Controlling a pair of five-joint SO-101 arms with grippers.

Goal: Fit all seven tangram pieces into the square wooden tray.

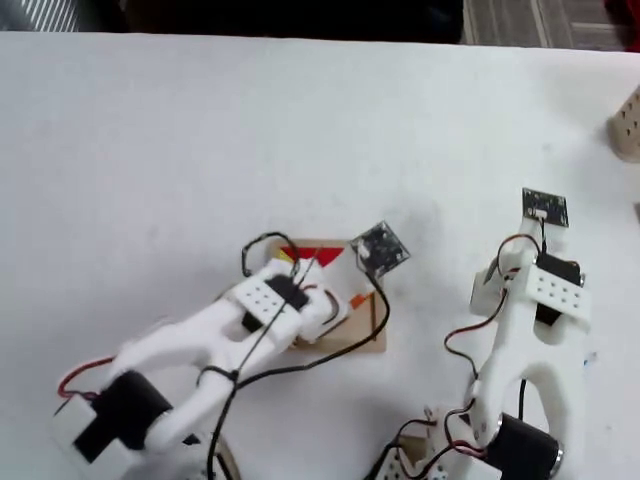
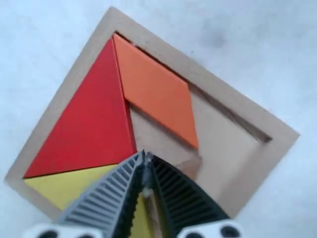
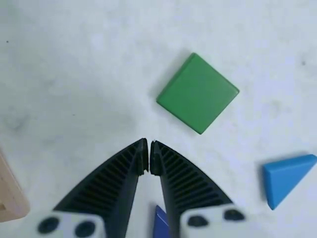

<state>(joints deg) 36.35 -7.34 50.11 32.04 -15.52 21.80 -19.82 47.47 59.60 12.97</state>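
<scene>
Risk: the orange parallelogram [image 2: 158, 94] could get shoved askew or ride up against the red triangle [image 2: 86, 124], and then the other pieces would not fit.
Cause: the left gripper [image 2: 143, 161] hangs right over the bare floor of the tray [image 2: 257, 158], tips pressed together and close beside both pieces. Any sideways nudge would land on an edge.
Second risk: the green square [image 3: 198, 93] could skate away across the table, because closed tips push a flat piece rather than pick it up.
Left arm: it is stretched across the tray in the high view, with the wrist tipped down into it.
Right arm: it stands well apart from the tray. The right gripper [image 3: 149, 157] points down at the table with its jaws together on nothing.
Tray: it holds red, orange and a yellow triangle [image 2: 64, 186], with open floor beyond them.
Loose pieces: the green square lies just beyond the right gripper's tips, the blue triangle [image 3: 285, 178] off to one side, and a dark blue piece [image 3: 159, 223] under the jaws.
</scene>
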